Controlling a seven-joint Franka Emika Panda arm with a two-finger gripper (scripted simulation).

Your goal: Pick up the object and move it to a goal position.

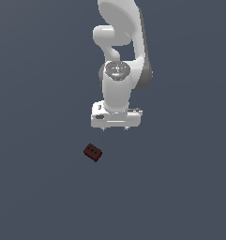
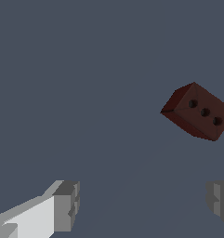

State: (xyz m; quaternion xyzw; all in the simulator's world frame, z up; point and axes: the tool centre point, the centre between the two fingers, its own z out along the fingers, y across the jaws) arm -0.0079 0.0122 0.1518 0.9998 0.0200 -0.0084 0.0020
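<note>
1. Object: small reddish-brown block, three dark holes on one face, lying skewed on the grey tabletop, toward the exterior view's left of the hand and apart from it.
2. Hand: released, fingers spread wide, holding nothing.

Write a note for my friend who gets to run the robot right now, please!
Gripper: open, holding nothing; both fingers spread wide in the wrist view.
Block: small reddish-brown, lying alone on the grey floor, lower and toward the exterior view's left of the gripper. Three small holes show on one face.
Done: nothing grabbed yet.
Left: move over the block, lower, close on it, lift, carry to the goal. No goal marker shows.
</note>
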